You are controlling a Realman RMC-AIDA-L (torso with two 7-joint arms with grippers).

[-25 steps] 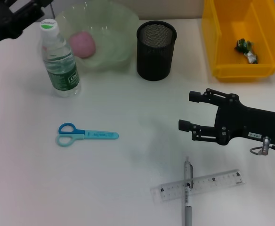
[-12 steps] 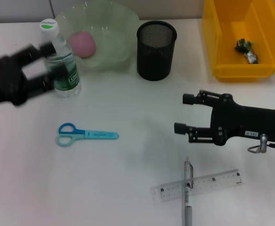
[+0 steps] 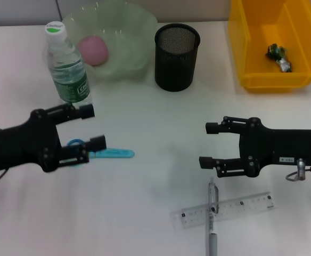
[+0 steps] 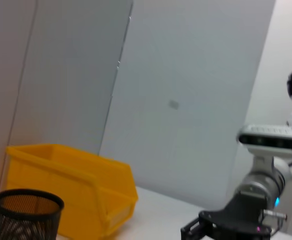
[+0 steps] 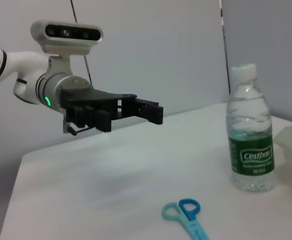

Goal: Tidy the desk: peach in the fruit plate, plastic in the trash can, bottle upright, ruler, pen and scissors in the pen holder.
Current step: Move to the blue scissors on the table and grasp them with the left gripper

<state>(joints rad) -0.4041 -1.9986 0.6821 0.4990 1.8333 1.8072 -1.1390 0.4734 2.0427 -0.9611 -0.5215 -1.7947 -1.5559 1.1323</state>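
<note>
1. The scissors (image 3: 99,153) lie flat on the white worktop (image 3: 155,122), long axis running left to right in the head view: blue handle loops toward the robot's left, the capped light-blue blade end pointing to its right.
2. The left gripper (image 3: 90,127) hovers over the handle end of the scissors, fingers spread apart and holding nothing; it hides most of the loops in the head view.
3. The right wrist view shows both loops (image 5: 182,209) plainly, one darker blue and one pale turquoise.
4. The pen (image 3: 212,216) lies near the front edge, long axis running front to back, crossing over the clear ruler (image 3: 223,210), whose long axis runs left to right with a slight tilt.
5. The right gripper (image 3: 210,144) hangs just behind the pen and ruler, fingers apart and empty, pointing toward the robot's left.
6. The bottle (image 3: 65,66) stands upright with a white cap and green label, beside the pale green fruit plate (image 3: 129,40), which holds the pink peach (image 3: 93,50).
7. The black mesh pen holder (image 3: 177,57) stands upright between the plate and the yellow bin (image 3: 251,53), where a crumpled bit of plastic (image 3: 279,57) lies.
8. The left wrist view shows only the pen holder, the bin and the far gripper.
</note>
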